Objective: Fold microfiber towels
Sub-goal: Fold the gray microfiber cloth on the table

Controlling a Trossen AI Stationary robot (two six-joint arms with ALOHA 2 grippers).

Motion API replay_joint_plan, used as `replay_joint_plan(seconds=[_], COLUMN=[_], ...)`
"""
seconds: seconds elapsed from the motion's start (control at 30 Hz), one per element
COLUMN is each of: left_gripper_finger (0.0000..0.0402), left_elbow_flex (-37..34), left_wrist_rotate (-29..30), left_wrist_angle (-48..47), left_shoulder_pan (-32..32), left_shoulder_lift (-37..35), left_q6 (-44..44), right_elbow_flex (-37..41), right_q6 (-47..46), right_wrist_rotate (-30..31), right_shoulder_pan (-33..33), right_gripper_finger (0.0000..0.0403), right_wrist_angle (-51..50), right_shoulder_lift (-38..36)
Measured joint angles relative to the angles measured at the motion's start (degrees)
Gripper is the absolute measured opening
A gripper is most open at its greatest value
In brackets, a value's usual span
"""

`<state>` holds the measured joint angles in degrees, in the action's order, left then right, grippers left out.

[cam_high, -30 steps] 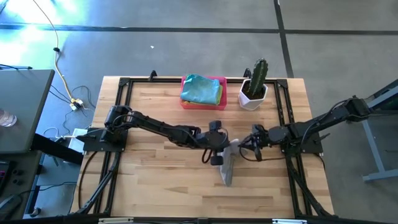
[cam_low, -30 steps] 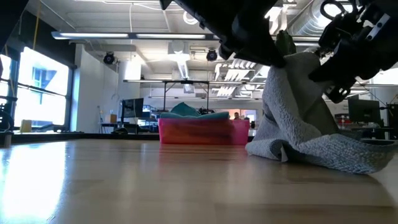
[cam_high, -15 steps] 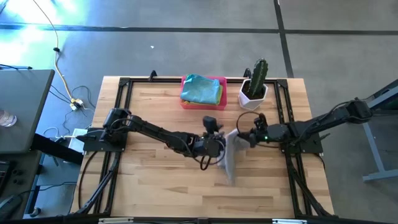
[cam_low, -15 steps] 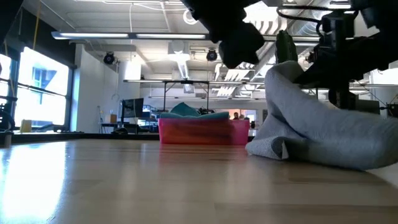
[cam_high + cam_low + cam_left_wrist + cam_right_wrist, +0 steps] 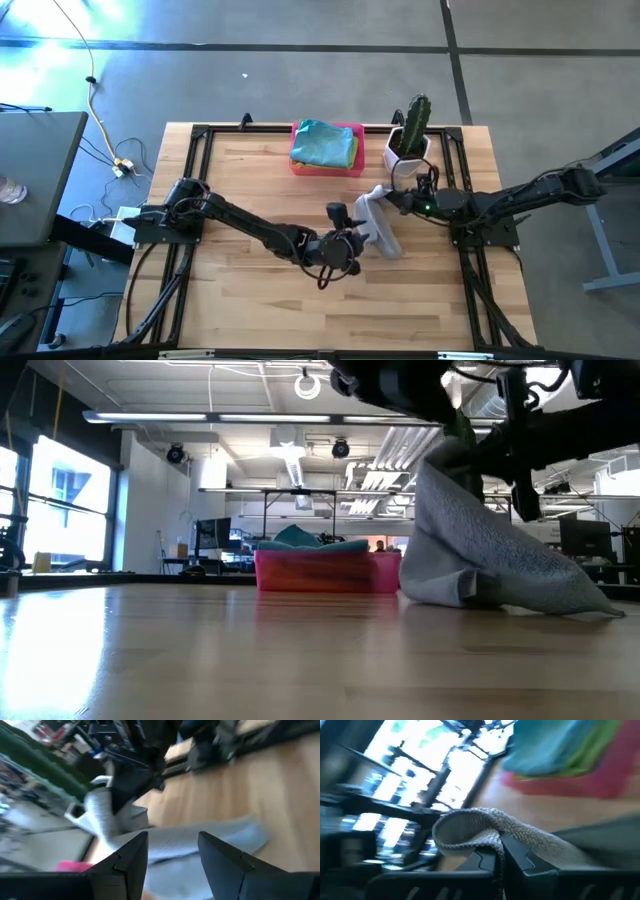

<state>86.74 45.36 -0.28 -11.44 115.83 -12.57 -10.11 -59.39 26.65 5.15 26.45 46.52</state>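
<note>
A grey microfiber towel [image 5: 382, 230] lies bunched right of the table's middle. Its far end is raised and my right gripper [image 5: 386, 198] is shut on it. In the low view the towel [image 5: 480, 560] slopes down from that gripper to the table. My left gripper [image 5: 360, 243] stands open just left of the towel's near part, touching nothing, its fingers [image 5: 131, 852] pointing at the towel [image 5: 200, 837]. Folded blue and green towels [image 5: 324, 143] lie in a pink tray [image 5: 355, 132] at the far edge. My right gripper pinches the towel's raised far end [image 5: 485, 827] between its two shut fingers; the cloth bulges over the fingertips as a fold. The fingers come nearly level from the table's right. The towel hangs slack below the hold, its lower part [image 5: 520, 595] resting on the table.
A cactus in a white pot [image 5: 408, 140] stands at the far edge, close behind my right gripper. The pink tray sits left of it. A black frame [image 5: 200, 135] runs along the table's edges. Bare wood [image 5: 260, 290] lies toward the near and left sides.
My left gripper has let go of the towel and risen a little. My right gripper has carried the towel's end toward the far edge and rolled. The towel's near part has been dragged along the table after it.
</note>
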Motion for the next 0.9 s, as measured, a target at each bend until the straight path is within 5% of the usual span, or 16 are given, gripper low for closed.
replay_joint_plan(seconds=[0.43,0.57,0.73,0.9], left_gripper_finger=[0.0163,0.0164,0.0165,0.0165], left_elbow_flex=[0.1,0.0,0.0,0.0], left_wrist_rotate=[-20.8,-21.8,-17.8,-23.8], left_wrist_angle=[1.8,2.5,6.8,12.5], left_shoulder_pan=[3.5,3.7,3.0,2.4], left_shoulder_lift=[2.2,5.5,9.6,14.0], left_q6=[14.0,16.1,19.6,9.2], right_elbow_flex=[0.0,0.0,0.0,0.0], right_q6=[-4.9,-2.7,-11.3,-17.5], right_wrist_rotate=[-5.2,-6.5,-5.1,-5.0], right_shoulder_pan=[-0.6,-0.1,1.3,1.6], right_gripper_finger=[0.0,0.0,0.0,0.0], right_wrist_angle=[7.4,9.9,2.8,-2.2], right_shoulder_lift=[0.0,0.0,0.0,0.0])
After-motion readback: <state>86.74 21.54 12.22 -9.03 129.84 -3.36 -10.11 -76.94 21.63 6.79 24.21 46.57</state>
